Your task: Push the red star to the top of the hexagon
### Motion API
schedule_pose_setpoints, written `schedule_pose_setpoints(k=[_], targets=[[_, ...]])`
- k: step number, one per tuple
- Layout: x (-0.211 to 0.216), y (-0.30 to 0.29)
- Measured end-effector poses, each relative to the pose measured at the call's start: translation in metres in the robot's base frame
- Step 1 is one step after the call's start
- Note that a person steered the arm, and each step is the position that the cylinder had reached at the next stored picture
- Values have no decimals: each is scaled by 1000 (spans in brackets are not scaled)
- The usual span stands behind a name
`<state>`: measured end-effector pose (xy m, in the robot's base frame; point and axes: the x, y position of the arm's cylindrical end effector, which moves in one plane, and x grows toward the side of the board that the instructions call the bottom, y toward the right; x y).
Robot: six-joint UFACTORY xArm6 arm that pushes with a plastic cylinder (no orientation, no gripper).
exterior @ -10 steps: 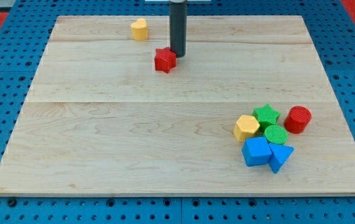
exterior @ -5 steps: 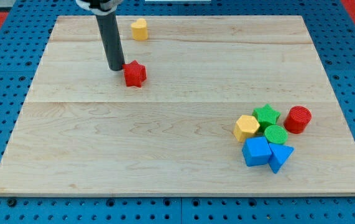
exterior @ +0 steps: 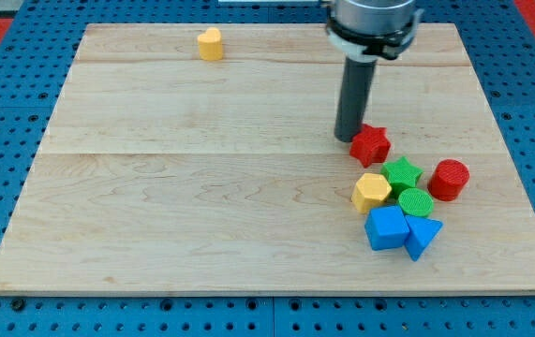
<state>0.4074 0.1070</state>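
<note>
The red star (exterior: 371,144) lies on the wooden board at the view's right, just above the yellow hexagon (exterior: 371,192) and up-left of the green star (exterior: 402,172). My tip (exterior: 346,139) touches the red star's upper left side. The dark rod rises from there to the view's top.
A cluster sits at the lower right: green star, green round block (exterior: 416,201), red cylinder (exterior: 450,179), blue cube (exterior: 387,227), blue triangle (exterior: 423,233). A yellow heart (exterior: 210,44) lies near the board's top edge at the left. The board's right edge (exterior: 511,140) is close.
The red star has travelled from the upper left-middle of the board to the right and down, ending above the yellow hexagon. My tip moved with it, staying on its upper left.
</note>
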Motion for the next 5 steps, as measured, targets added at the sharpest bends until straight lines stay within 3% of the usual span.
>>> schedule_pose_setpoints(k=[1,3,5], targets=[[-18,26],[32,36],[-88,25]])
